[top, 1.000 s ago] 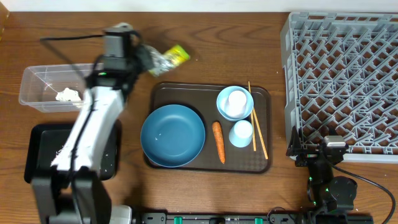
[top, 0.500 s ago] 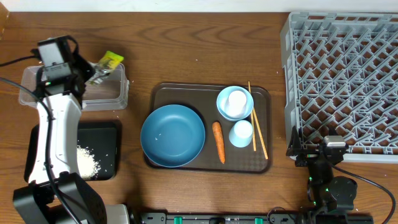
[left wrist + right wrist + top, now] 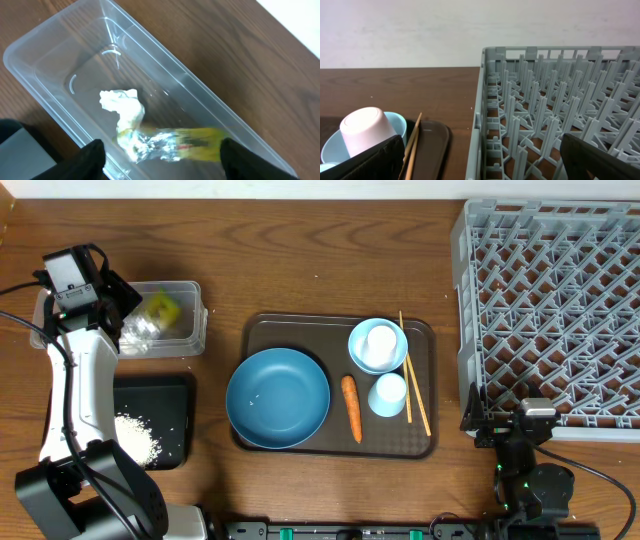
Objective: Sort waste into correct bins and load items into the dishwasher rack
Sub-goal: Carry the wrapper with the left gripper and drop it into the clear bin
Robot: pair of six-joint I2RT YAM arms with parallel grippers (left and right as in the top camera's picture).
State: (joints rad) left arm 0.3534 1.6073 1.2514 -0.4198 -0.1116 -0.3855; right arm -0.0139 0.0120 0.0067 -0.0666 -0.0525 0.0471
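Brown tray (image 3: 320, 335): two cups (image 3: 381, 340), one carrot (image 3: 350, 407). Tub (image 3: 192, 330) left of it: wrapper (image 3: 127, 107), packet (image 3: 200, 145). Left gripper (image 3: 162, 150), right gripper (image 3: 480, 150) jaws spread.

Between the left jaws, the clear tub (image 3: 90, 65) shows glossy, see-through plastic, with a crinkled, shiny foil-like wrapper (image 3: 150, 147) inside. The surface (image 3: 235, 55) beyond is grained brown wood. Ahead of the right jaws, the rack (image 3: 545, 100) looks matt grey plastic.

dark-blue bowl (image 3: 278, 398), orange carrot (image 3: 350, 406), grey lattice rack (image 3: 556, 310), yellow-green packet (image 3: 200, 145).
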